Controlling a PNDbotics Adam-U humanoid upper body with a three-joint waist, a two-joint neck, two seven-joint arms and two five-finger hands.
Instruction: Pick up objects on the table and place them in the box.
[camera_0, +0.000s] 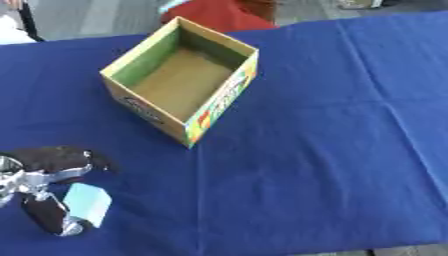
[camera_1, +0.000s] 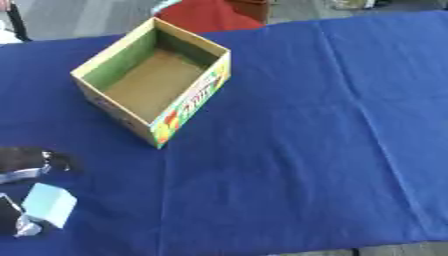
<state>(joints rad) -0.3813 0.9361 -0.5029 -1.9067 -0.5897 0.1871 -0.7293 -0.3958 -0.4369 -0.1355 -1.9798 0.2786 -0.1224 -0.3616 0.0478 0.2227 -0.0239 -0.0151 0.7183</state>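
Down in the near left corner, the robot's left hand (camera_0: 39, 187) is open by a small light blue block (camera_0: 87, 201). One dark finger is curling along the top, above the block, and another dark part of the hand is right by the block's left side, but the block is not pinched between them. The block is tilting a little, and its flat pale face is catching the light. The block is resting on the cloth.

The right hand is not showing in either view.

A dark blue tablecloth (camera_0: 324, 165) is covering the whole table. It is lying mostly flat, with some soft fold lines running across it.

Farther back and a bit to the right of the hand, a cardboard box (camera_0: 213, 111) is sitting on the cloth, well apart from the block. It is open at the top and turned at a slant. Its near outside wall is showing bright colourful print. The inside is looking plain brown on the bottom and greenish on the far walls, and the box is holding nothing.
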